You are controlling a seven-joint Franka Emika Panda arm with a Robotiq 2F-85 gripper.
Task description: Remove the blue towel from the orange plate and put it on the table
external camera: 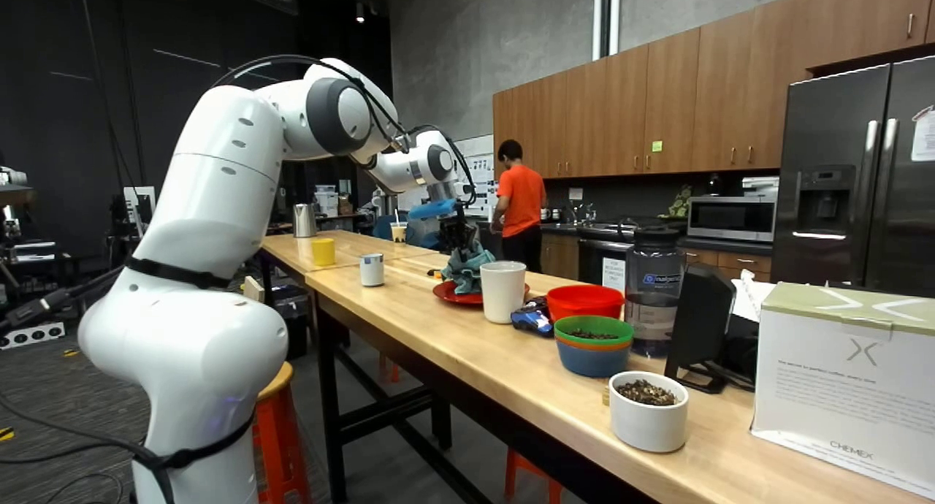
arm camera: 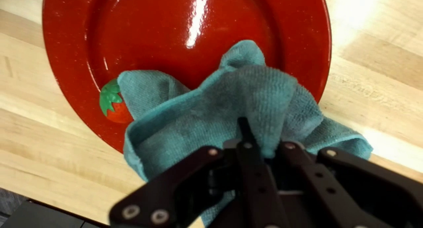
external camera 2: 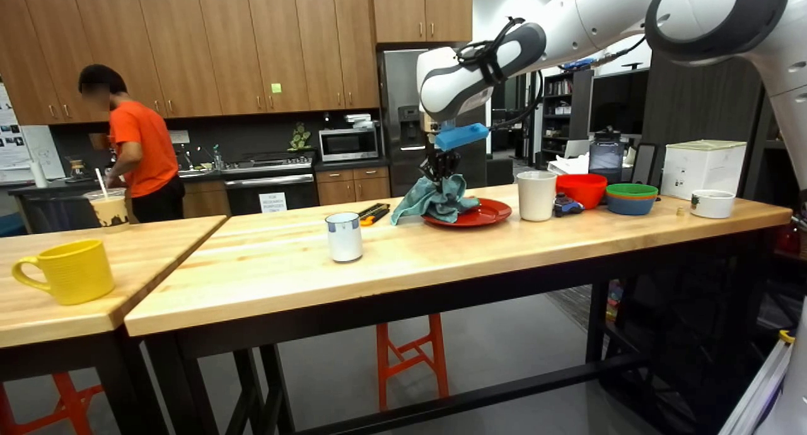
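Observation:
The blue-green towel (arm camera: 198, 122) is bunched up over one side of the red-orange plate (arm camera: 148, 33), partly beyond its rim. It also shows in both exterior views (external camera: 467, 274) (external camera 2: 429, 198). The plate (external camera 2: 492, 214) rests on the wooden table (external camera 2: 277, 265). My gripper (arm camera: 264, 138) points down over the towel, with a fold of cloth pinched between its fingers. In both exterior views the gripper (external camera: 459, 245) (external camera 2: 439, 173) is at the top of the towel. The towel's lower folds appear to touch the plate. The right fingertip is hidden by cloth.
A red toy fruit with a green top (arm camera: 115, 109) lies on the plate, partly under the towel. A white cup (external camera 2: 536, 197), a red bowl (external camera 2: 583, 190) and stacked bowls (external camera 2: 632, 198) stand beside the plate. A white-blue mug (external camera 2: 344, 236) and an orange-black tool (external camera 2: 375, 213) are opposite.

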